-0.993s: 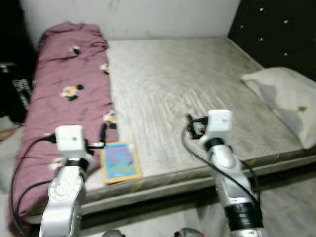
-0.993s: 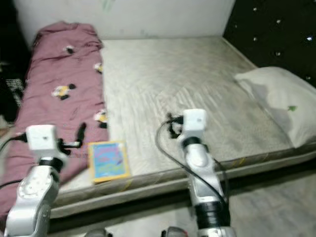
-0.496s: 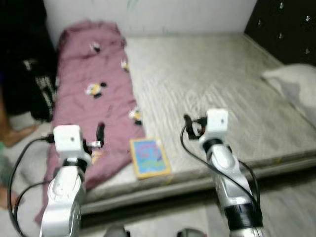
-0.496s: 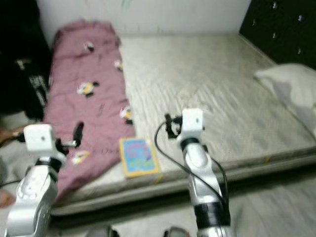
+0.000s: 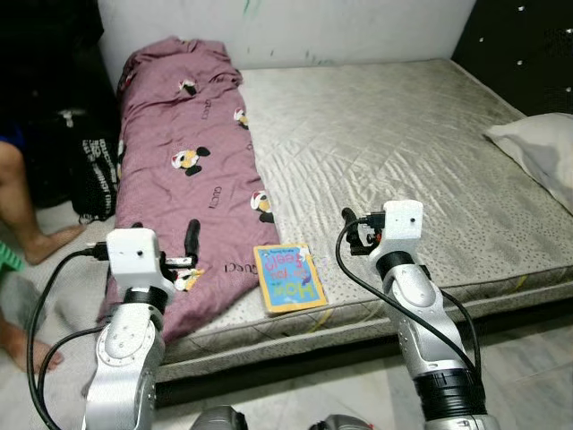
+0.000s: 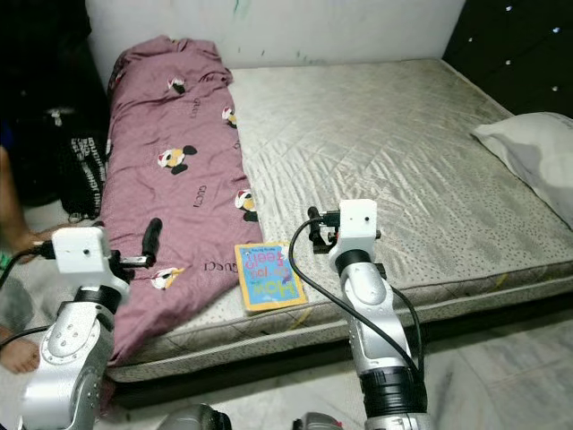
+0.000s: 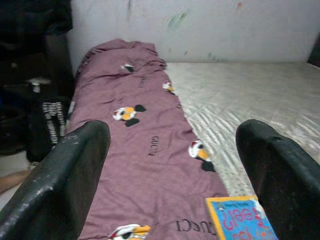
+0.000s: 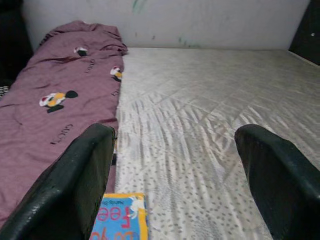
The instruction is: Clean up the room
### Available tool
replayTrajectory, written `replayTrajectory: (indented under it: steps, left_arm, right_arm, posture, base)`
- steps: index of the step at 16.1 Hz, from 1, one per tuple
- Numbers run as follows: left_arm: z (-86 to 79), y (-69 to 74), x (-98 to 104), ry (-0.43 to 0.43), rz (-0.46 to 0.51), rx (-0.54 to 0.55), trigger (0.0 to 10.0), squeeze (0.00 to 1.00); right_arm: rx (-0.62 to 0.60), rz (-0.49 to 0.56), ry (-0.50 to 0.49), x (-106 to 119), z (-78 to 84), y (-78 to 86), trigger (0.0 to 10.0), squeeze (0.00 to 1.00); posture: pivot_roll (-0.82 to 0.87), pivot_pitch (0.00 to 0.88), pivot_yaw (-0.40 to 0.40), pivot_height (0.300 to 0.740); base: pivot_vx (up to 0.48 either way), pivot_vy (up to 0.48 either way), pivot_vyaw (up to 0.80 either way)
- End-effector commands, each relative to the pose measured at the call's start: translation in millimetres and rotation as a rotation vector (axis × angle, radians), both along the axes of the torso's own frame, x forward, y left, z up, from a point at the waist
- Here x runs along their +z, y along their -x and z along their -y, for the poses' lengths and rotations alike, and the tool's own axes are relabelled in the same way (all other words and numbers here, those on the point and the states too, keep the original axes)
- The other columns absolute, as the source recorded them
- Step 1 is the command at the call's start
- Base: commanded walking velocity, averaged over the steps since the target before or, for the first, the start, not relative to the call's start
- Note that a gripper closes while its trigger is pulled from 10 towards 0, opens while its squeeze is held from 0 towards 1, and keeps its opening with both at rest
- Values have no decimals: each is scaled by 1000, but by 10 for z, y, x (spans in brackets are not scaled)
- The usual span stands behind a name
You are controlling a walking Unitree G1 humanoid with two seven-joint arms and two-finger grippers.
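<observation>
Book [image 5: 288, 278] between both jaws (bed edge)

I stand in a home bedroom. Before me lies a low bed [image 5: 421, 152] with a bare grey quilted mattress, a maroon cartoon-print blanket [image 5: 192, 179] along its far-left side, a white pillow [image 5: 537, 152] at right, and a children's book [image 5: 288, 278] near the edge. A white wall [image 5: 340, 31] stands behind it.
</observation>
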State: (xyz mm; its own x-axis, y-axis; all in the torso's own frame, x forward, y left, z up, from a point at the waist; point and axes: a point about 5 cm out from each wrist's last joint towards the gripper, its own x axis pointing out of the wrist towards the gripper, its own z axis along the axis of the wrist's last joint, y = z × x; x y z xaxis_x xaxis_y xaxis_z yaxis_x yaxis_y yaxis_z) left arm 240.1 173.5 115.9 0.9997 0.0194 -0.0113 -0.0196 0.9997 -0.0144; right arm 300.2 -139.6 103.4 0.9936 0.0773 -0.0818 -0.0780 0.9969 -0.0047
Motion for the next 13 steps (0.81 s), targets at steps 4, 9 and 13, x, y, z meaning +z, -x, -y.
replayTrajectory:
  steps: [4,9,13]
  left_arm:
    - [10,3,30,0,19,-20,10000,0]
    - [18,1,33,3,22,-25,10000,0]
    - [18,-5,32,5,20,-17,10000,0]
  right_arm:
    - [-5,11,1,44,22,-10,10000,0]
    - [-7,10,0,41,25,-10,10000,0]
    - [-9,11,-2,45,26,-15,10000,0]
  posture:
    - [4,25,-26,740]
    - [4,25,-26,740]
    - [1,28,-24,740]
  base:
    - [339,0,0]
    - [356,0,0]
    - [78,0,0]
